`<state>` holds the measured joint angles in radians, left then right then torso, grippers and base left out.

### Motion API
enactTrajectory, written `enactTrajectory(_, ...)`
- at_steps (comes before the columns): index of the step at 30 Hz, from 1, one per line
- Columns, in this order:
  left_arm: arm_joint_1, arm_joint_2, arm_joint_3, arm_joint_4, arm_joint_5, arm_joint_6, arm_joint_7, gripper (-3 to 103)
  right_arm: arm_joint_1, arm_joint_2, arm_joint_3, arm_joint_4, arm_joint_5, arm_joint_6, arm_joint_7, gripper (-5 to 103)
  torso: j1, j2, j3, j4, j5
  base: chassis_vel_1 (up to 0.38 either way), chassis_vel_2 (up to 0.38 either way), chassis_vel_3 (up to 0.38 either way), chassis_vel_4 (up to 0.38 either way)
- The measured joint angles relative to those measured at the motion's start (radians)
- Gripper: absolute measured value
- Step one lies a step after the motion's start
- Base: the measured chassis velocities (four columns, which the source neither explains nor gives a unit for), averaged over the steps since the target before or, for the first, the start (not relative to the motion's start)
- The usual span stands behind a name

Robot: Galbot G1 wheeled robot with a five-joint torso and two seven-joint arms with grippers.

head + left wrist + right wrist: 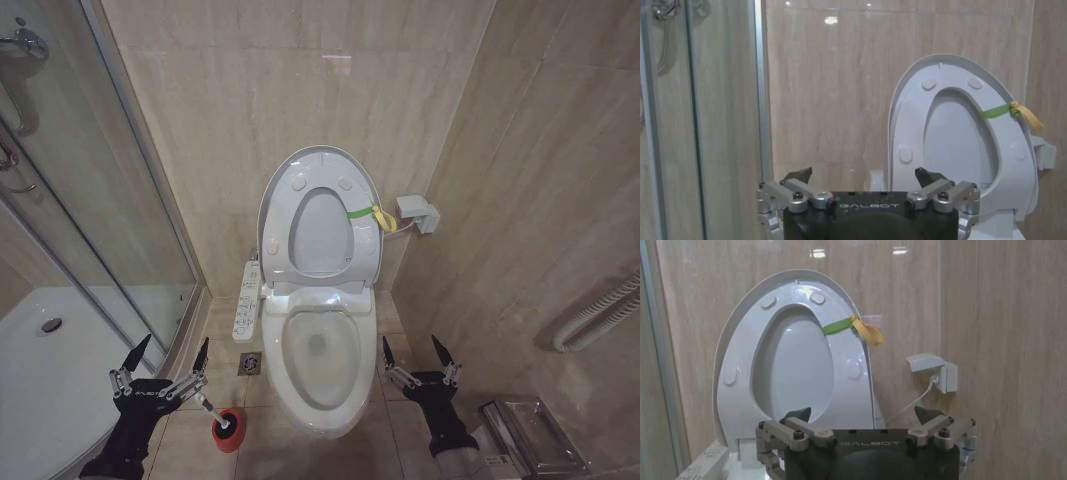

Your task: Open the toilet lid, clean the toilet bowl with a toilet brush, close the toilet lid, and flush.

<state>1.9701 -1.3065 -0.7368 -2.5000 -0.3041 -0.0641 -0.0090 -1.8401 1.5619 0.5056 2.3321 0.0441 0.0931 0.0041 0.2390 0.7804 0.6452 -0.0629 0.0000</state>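
White plastic everywhere from where I'm sitting. The lid (320, 215) is already up, leaning back against the far wall with its underside and little bumpers facing me, the seat ring folded up with it, and the yellow-green strap (368, 214) hanging off its right edge. So opening looks done and the bowl (320, 350) sits exposed, long axis running near to far, water hole down in the middle.

What matters now is the brush (222, 422). It's on the floor just left of the bowl's near end, black bristle head parked in the red holder (229, 432), thin white handle slanting up and to the left. That puts the handle tip practically at my left gripper (167, 361), right beside its right finger. I can't tell if it's touching yet. The left gripper is spread wide with nothing in it, fingers pointing toward the far wall.

The right gripper (416, 353) hovers on the other side of the bowl, also wide open and holding nothing, well apart from the brush.

So I'd say the left arm is the one for the grab. My guess is the fiddly bit will be that the handle runs diagonally, so the fingers need to straddle it across its length rather than along it.
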Motion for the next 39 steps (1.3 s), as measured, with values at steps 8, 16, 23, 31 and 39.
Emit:
enactTrajectory(8, 0.000, 0.000, 0.000, 0.000, 0.000, 0.000, 0.000, 100, 0.000, 0.000, 0.000, 0.000, 0.000, 0.000, 0.000, 100, 0.000, 0.000, 0.000, 0.0000, 0.0000, 0.000, 0.000, 0.000, 0.000)
enactTrajectory(16, 0.000, 0.000, 0.000, 0.000, 0.000, 0.000, 0.000, 100, 0.000, 0.000, 0.000, 0.000, 0.000, 0.000, 0.000, 100, 0.000, 0.000, 0.000, 0.0000, 0.0000, 0.000, 0.000, 0.000, 0.000)
enactTrajectory(23, 0.000, 0.000, 0.000, 0.000, 0.000, 0.000, 0.000, 100, 0.000, 0.000, 0.000, 0.000, 0.000, 0.000, 0.000, 100, 0.000, 0.000, 0.000, 0.0000, 0.0000, 0.000, 0.000, 0.000, 0.000)
enactTrajectory(31, 0.000, 0.000, 0.000, 0.000, 0.000, 0.000, 0.000, 100, 0.000, 0.000, 0.000, 0.000, 0.000, 0.000, 0.000, 100, 0.000, 0.000, 0.000, 0.0000, 0.0000, 0.000, 0.000, 0.000, 0.000)
enactTrajectory(39, 0.000, 0.000, 0.000, 0.000, 0.000, 0.000, 0.000, 100, 0.042, 0.005, 0.002, -0.009, -0.009, -0.070, 0.000, 100, 0.000, 0.000, 0.000, 0.0000, 0.0000, 0.000, 0.000, 0.000, 0.000)
